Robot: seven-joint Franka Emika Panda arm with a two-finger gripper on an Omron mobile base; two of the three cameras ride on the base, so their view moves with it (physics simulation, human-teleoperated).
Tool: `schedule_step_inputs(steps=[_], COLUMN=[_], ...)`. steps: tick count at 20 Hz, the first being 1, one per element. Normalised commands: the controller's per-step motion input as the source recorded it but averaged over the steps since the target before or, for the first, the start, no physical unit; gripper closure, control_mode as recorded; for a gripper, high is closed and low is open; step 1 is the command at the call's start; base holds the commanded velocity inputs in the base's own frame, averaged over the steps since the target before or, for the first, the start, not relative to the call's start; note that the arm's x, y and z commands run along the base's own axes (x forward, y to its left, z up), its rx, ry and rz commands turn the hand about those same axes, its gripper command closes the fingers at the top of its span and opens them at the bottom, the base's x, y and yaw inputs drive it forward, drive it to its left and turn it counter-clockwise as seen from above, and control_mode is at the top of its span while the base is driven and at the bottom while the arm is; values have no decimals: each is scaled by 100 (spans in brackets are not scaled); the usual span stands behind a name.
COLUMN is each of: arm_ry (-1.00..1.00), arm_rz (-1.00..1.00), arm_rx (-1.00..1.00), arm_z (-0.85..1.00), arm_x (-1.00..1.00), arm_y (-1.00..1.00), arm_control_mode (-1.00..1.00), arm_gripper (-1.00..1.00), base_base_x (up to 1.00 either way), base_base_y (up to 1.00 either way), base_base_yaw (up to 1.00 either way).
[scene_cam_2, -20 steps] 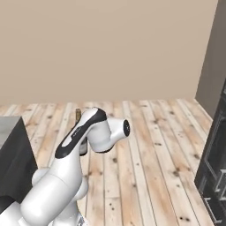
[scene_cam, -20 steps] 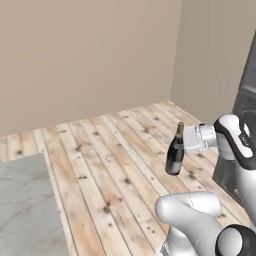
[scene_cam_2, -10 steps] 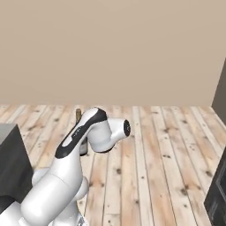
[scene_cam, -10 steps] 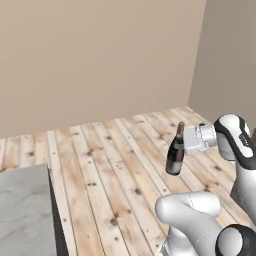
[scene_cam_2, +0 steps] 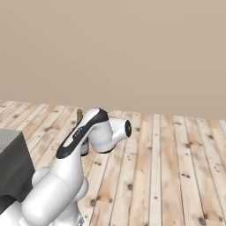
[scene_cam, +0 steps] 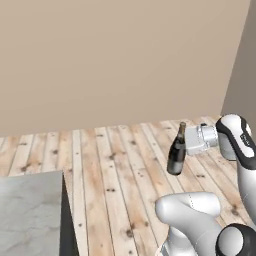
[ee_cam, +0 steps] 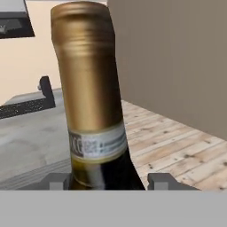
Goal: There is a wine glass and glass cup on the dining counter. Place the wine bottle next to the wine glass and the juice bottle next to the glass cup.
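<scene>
The wine bottle (scene_cam: 176,152) is dark with a gold-foil top and a pale label. It hangs upright above the wooden floor, and my gripper (scene_cam: 186,144) is shut on its neck from the right. In the hand view the foil neck (ee_cam: 90,84) rises between my gripper's (ee_cam: 108,181) dark fingertips (ee_cam: 159,181). In the right base view only the bottle's top (scene_cam_2: 80,115) and base peek out behind my arm. The dining counter (scene_cam: 27,210) lies at the lower left, with its raised black divider (ee_cam: 26,106) beyond the bottle. The wine glass, glass cup and juice bottle are out of view.
A plain beige wall (scene_cam: 115,60) closes off the wooden plank floor (scene_cam: 115,160) ahead. The counter's dark side (scene_cam_2: 12,165) stands at the left edge of the right base view. A dark hanging shape (ee_cam: 15,20) shows at the hand view's upper left.
The whole picture has slid to the right, so the base has turned left. The dark cabinets at the right have left both base views. The bottle stays in my grip.
</scene>
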Motion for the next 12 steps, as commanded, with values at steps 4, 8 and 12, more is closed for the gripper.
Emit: schedule_step_inputs(steps=[4, 8, 12], arm_ry=[0, 0, 0], arm_rz=[0, 0, 0], arm_rx=[0, 0, 0], arm_z=[0, 0, 0], arm_x=[0, 0, 0], arm_y=[0, 0, 0], arm_control_mode=[100, 100, 100], arm_gripper=[100, 100, 100], base_base_x=[58, 58, 60], base_base_y=[-23, -24, -30], base_base_yaw=[31, 30, 22])
